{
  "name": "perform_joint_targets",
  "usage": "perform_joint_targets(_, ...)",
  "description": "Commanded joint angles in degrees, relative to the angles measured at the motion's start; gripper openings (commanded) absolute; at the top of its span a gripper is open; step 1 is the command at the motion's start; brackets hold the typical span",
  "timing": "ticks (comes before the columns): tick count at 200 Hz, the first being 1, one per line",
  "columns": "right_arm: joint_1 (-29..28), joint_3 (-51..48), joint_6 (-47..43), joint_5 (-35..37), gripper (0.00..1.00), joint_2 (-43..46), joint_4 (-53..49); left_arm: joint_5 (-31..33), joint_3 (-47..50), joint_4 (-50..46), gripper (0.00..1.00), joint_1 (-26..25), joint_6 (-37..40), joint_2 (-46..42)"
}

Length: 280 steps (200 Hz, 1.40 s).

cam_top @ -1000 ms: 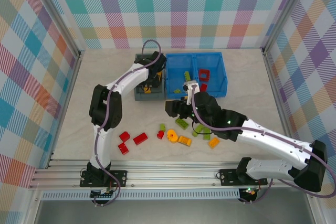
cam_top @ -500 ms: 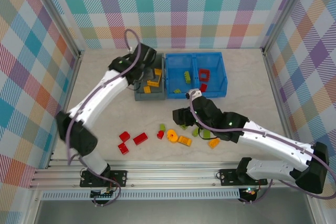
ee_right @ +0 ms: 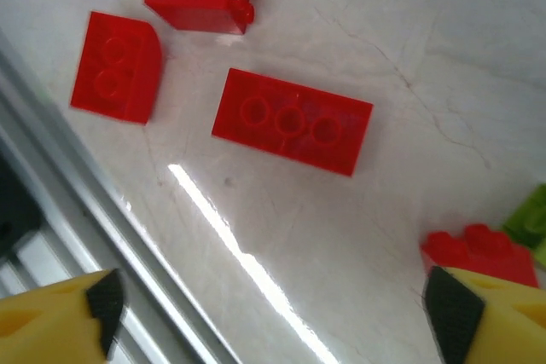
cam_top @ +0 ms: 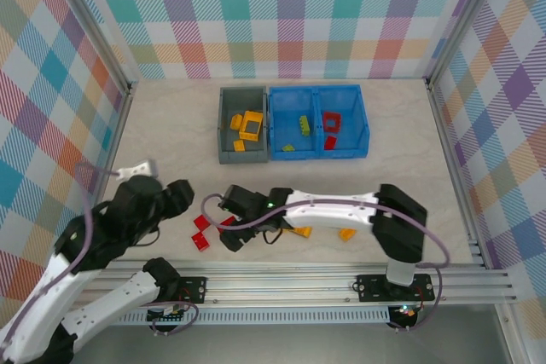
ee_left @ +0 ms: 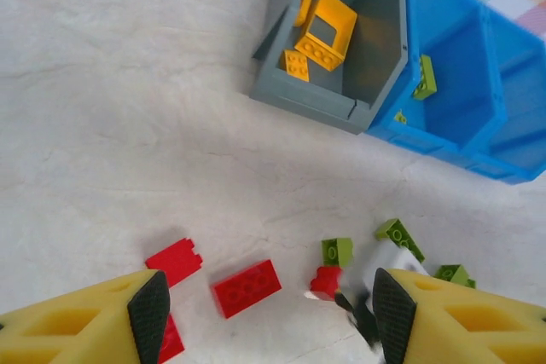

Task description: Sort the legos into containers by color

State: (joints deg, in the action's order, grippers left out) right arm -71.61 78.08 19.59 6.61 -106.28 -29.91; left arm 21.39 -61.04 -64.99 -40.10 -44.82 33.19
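Left wrist view: ahead of the left pincer, beyond the loose legos, the dark grey bin holds yellow pieces. A small brick lies nearest the pincer, then a hollow square frame, then another piece beside it. The blue bin touches the grey one. A lime green brick leans inside its adjoining compartment. The top external view shows a red frame in the other compartment.

The left pincer's jaws stand well apart with nothing between them, and a red brick lies on the table just ahead. The right pincer is spread wide, gripping nothing. A flat three-stud red brick lies just ahead between its fingers. Two more red bricks lie farther on.
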Motion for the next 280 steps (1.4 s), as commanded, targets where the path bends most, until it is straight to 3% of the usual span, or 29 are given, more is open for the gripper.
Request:
perform_joint_targets(1, 0.2, 6.8, -0.6, 0.0, 1.00, -4.9, -5.8, 2.4, 1.4, -4.8, 0.66, -0.3, -4.3, -3.2)
perform_joint_targets(52, 0.2, 18.3, 6.3, 4.5, 1.00, -15.6, -14.1, 2.8, -0.3, -4.3, 0.66, -0.3, -3.7, -2.9)
perform_joint_targets(104, 0.4, 22.1, 9.8, 7.1, 0.99, -20.2, -15.3, 3.5, -1.3, -4.6, 0.66, -0.3, -3.1, -3.5)
perform_joint_targets(187, 0.5, 24.7, 11.0, 6.2, 0.74, -23.1, -13.8, 3.2, -0.6, -4.4, 0.66, -0.3, -2.5, -3.7)
perform_joint_targets(215, 0.5, 23.6, 11.4, 6.9, 0.65, -21.3, -12.9, 2.5, -0.2, -3.7, 0.66, -0.3, -1.8, -3.8)
perform_joint_targets(243, 0.8, 21.1, 12.1, 9.5, 0.63, -16.2, -12.7, 0.1, -1.0, -1.8, 0.66, -0.3, -0.1, -4.0)
perform_joint_targets(258, 2.1, 18.3, 12.8, 10.9, 0.63, -11.2, -12.8, -3.6, -1.8, 0.2, 0.67, -0.3, 1.1, -3.1)
perform_joint_targets(280, 6.0, 12.4, 14.0, 12.4, 0.63, -1.8, -13.2, -14.4, -2.2, 6.9, 0.67, -0.3, 3.4, 0.2)
